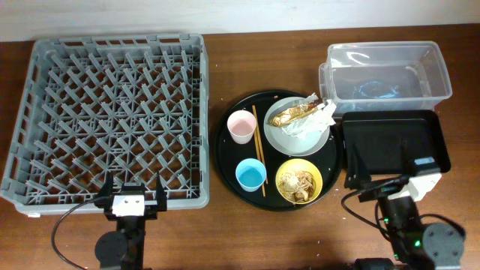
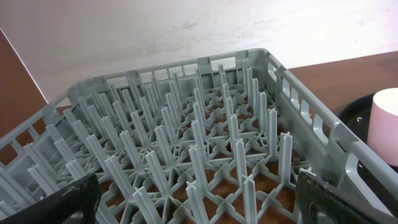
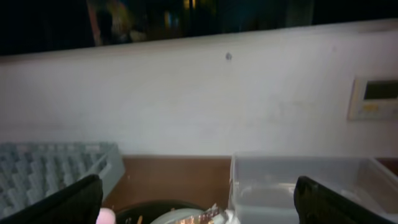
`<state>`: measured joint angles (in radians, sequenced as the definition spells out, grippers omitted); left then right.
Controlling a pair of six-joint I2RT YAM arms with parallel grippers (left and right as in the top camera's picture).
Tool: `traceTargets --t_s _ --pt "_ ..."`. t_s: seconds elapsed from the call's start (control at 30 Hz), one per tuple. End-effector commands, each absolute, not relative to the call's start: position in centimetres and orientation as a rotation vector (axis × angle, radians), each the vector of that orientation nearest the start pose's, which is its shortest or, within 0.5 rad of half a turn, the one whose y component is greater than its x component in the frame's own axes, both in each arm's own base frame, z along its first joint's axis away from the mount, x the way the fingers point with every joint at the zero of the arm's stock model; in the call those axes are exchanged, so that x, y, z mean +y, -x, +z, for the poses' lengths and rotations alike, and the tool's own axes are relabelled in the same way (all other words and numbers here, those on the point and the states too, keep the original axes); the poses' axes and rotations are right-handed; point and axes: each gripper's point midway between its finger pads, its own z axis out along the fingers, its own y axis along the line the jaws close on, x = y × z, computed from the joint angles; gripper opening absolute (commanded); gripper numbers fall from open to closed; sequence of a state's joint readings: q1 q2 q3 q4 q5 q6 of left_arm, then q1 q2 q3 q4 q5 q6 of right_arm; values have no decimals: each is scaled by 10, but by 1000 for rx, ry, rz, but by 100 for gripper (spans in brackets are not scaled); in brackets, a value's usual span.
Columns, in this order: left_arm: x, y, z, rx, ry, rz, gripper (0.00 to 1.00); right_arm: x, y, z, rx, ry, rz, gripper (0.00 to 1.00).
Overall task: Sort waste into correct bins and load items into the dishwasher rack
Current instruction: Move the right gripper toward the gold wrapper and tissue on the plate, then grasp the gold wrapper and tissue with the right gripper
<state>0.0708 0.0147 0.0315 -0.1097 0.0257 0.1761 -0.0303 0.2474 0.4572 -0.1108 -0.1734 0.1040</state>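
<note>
Both pincers released, nothing held.
Your right pincer (image 1: 388,174) hangs over the black tray (image 1: 390,139); the foil wrapper (image 1: 294,114) lies on the plate (image 1: 300,139) at that pincer's ten o'clock. Your left pincer (image 1: 136,196) sits at six o'clock of the rack (image 1: 112,97).

Two cups (image 1: 241,126) (image 1: 250,175), one bowl (image 1: 316,177), one plate (image 1: 292,142), two chopsticks (image 1: 258,150), two bins (image 1: 382,46) (image 1: 382,142), one rack (image 1: 112,39).

The pink cup (image 2: 387,134) is cut by the left wrist view's right edge; crumpled paper (image 1: 320,116) hides part of the plate (image 1: 292,141)
</note>
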Motion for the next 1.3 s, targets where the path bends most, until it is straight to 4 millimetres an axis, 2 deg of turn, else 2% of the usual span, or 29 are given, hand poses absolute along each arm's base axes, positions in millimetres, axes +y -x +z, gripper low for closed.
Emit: traceTargets --t_s 0.0,0.13,0.23,0.37,0.43,0.47,0.53,0.67,0.7,0.77,0.83,0.87,0.93,1.0,1.03,1.1,1.27 --pt "15 -245 156 1662 -109 184 99 33 -244 339 1556 90 242 98" --pt "15 -245 156 1662 -109 184 99 39 -261 343 1729 93 293 99" --pt "15 -245 156 1663 -109 184 99 58 -274 346 1864 153 423 98" --pt "15 -245 156 1662 -109 184 100 68 -295 332 2036 152 501 98" --pt "15 -245 156 1662 -109 184 99 83 -309 325 2100 188 542 98" --pt "15 -245 156 1662 -109 184 99 96 -318 317 2154 220 570 98" --pt "15 -245 156 1662 -109 184 99 105 -335 296 2282 172 536 98" --pt "15 -245 156 1662 -109 184 99 103 -370 254 2512 -84 351 99" --pt "15 -245 156 1662 -109 184 99 109 -379 241 2549 -96 357 99" --pt "15 -245 156 1662 -109 184 99 132 -394 233 2543 -132 525 99" --pt "15 -245 156 1662 -109 184 99 140 -403 221 2556 -104 560 98" --pt "15 -245 156 1662 -109 184 99 130 -412 206 2579 -172 478 96" --pt "15 -245 156 1662 -109 184 99 105 -422 177 2599 -494 322 91" --pt "15 -245 156 1662 -109 184 99 92 -428 144 2601 -758 235 92" --pt "15 -245 156 1662 -109 184 99 88 -432 121 2606 -872 192 92" --pt "15 -245 156 1662 -109 184 99 89 -437 86 2628 -989 163 93" --pt "15 -245 156 1662 -109 184 99 91 -447 41 2657 -1017 129 98"
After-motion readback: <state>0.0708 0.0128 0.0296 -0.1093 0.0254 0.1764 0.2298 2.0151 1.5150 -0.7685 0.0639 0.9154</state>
